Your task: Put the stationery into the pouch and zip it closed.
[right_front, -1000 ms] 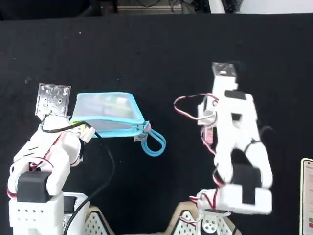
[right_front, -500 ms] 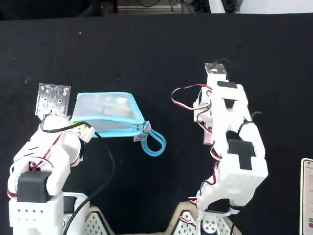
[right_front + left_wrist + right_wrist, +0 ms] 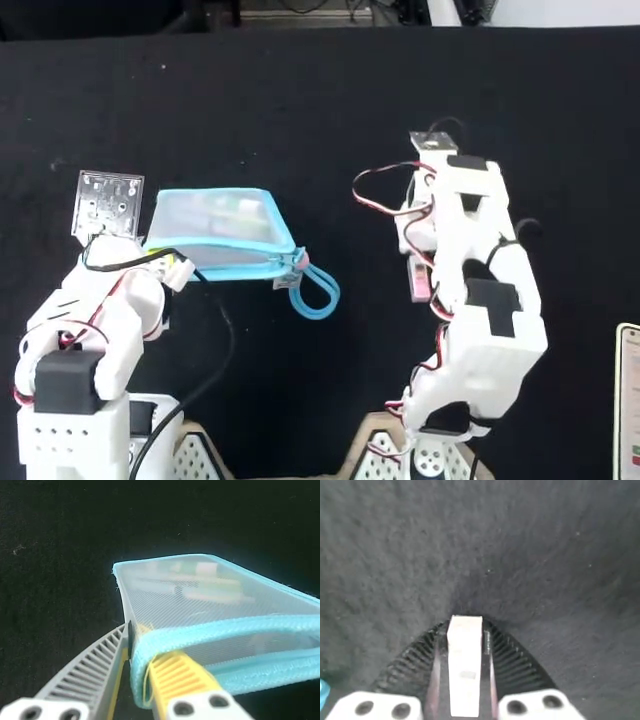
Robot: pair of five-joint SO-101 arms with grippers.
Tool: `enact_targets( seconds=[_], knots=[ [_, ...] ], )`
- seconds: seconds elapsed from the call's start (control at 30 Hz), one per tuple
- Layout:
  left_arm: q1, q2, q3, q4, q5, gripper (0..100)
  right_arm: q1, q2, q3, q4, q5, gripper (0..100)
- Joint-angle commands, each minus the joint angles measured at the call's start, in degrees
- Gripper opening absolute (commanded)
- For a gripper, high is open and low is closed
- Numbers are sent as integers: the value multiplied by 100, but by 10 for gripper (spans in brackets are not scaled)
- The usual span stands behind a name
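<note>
Pouch point(image 3: 210, 610) between left jaws, eraser point(image 3: 465, 675) right

Two white plastic robot arms. The left arm point(image 3: 90, 330) carries black motor blocks, a thick black cable and thin red wires behind its fingers. One finger point(image 3: 95, 667) is grey and ribbed, the other point(image 3: 177, 672) yellow and ribbed. The right arm point(image 3: 480, 300) has black motor blocks and looping red-and-white wires behind black ribbed fingers point(image 3: 517, 662). White mounts with dark screw holes sit at each finger's base.

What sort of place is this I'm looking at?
Likely a robotics test bench: a left arm and right arm mounted side by side, a black-covered table, and a blue pouch.
</note>
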Motion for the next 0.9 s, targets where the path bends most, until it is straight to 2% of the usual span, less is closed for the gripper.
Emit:
enact_targets(
  seconds=[0.0, 0.2, 0.37, 0.67, 0.87],
  knots=[
    [-66, -35, -66, 26, -62, 30, -114, -48, -620, 88, 70, 11],
    [-66, -35, -66, 26, -62, 30, -343, -734, -998, 782, 70, 11],
    [-66, -35, -66, 26, -62, 30, -905, -2360, -189, 923, 26, 11],
    [-66, -35, -66, 26, -62, 30, -1934, -6316, 2220, -536, 18, 11],
    [-66, -35, -66, 26, -62, 30, -3262, -8813, 3363, -1266, 18, 11]
  ],
)
